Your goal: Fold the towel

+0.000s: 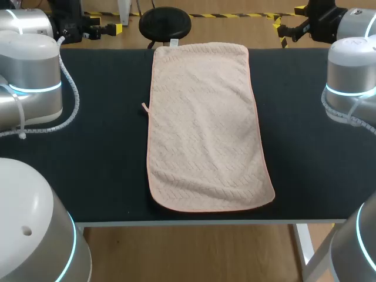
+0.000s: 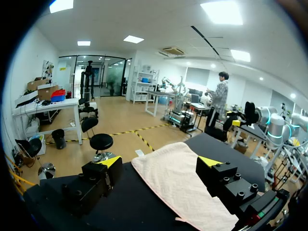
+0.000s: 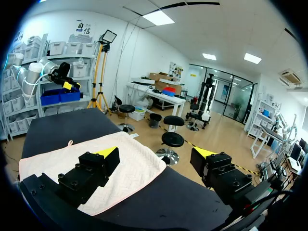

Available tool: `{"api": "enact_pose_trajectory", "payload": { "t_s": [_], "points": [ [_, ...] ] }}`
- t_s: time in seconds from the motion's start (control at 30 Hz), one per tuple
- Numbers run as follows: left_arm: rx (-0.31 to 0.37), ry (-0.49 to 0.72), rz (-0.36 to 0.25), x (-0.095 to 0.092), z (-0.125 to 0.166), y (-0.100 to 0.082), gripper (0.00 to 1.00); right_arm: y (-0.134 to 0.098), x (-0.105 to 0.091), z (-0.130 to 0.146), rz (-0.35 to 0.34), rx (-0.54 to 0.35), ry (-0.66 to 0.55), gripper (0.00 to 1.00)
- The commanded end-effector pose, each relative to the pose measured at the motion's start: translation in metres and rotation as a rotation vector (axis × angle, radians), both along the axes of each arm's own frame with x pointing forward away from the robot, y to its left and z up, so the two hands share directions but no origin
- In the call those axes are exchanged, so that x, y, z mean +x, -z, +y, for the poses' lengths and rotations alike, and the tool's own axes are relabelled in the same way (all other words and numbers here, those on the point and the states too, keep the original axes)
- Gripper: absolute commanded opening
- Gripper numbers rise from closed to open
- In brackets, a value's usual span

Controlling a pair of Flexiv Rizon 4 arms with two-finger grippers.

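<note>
Pale pink terry, the rectangular towel [image 1: 205, 126] lay flat midway across the black table [image 1: 100, 147], its long axis running from far edge to near edge. The left gripper [image 2: 160, 161] and right gripper [image 3: 155, 153] hung wide open, empty, flanking its far short end about equally, neither touching it.

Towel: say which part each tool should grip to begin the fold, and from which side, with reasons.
The towel lies flat, its long side running away from the robot. Probably best: left tool takes the near left corner from the left, right tool the near right corner from the right. Thin corners pinch easily; lifting one short end carries it onto the other.
</note>
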State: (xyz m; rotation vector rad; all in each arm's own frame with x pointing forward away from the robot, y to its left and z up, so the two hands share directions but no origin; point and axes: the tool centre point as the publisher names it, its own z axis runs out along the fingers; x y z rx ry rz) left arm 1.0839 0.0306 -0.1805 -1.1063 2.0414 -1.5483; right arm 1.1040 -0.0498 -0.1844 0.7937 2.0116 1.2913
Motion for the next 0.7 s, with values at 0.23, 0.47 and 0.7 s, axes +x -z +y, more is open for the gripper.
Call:
{"api": "enact_pose_trajectory", "payload": {
  "t_s": [0.23, 0.47, 0.7],
  "points": [
    [-0.001, -0.003, -0.003, 0.0, 0.0, 0.001, 1.0, 0.0, 0.001, 0.0, 0.0, -0.001, -0.001, 1.0],
    [-0.001, -0.003, -0.003, 0.0, 0.0, 0.001, 1.0, 0.0, 0.001, 0.0, 0.0, -0.001, -0.001, 1.0],
    [0.241, 0.096, 0.063, 0.001, -0.015, 0.014, 1.0, 0.019, 0.001, 0.011, 0.006, -0.407, -0.129, 1.0]
  ]
}}
